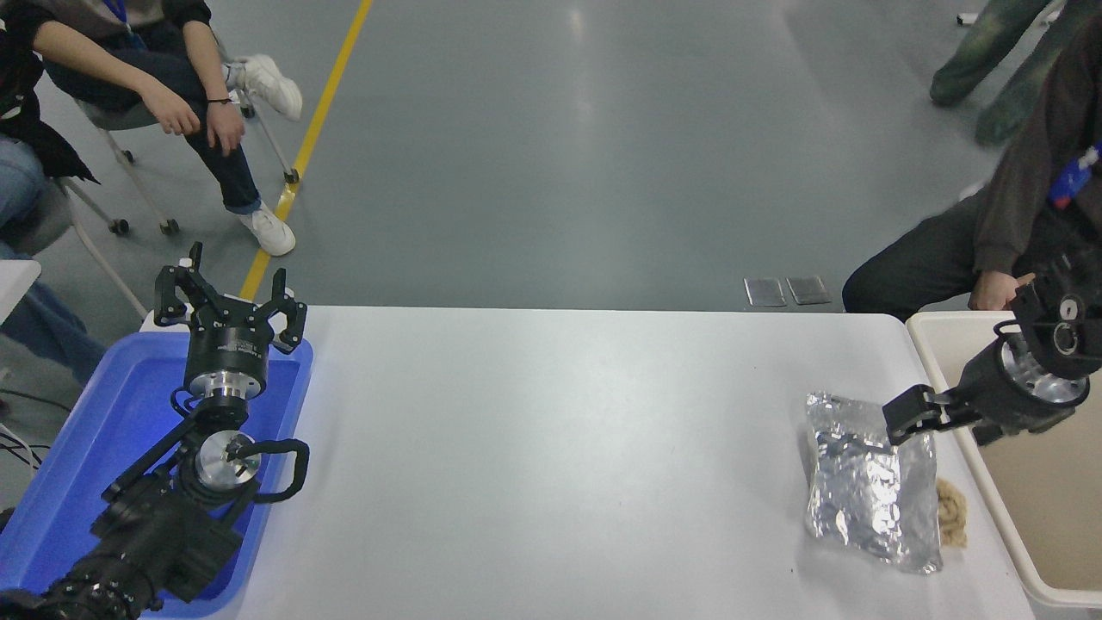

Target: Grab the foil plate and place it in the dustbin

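The foil plate (869, 491) lies crinkled and silver on the white table at the right, close to the dustbin (1063, 508), a cream bin at the table's right edge. My right gripper (937, 428) comes in from the right across the bin's near rim. Its fingers are spread open and empty, and one fingertip (906, 419) is over the plate's far right corner. I cannot tell if it touches the foil. My left gripper (228, 297) is parked open over the blue tray at the lower left.
A small tan wad (951, 512) lies between the plate and the bin. A blue tray (77, 448) sits under the left arm. A person's hand (999, 293) rests just behind the bin. Other people sit at the far left.
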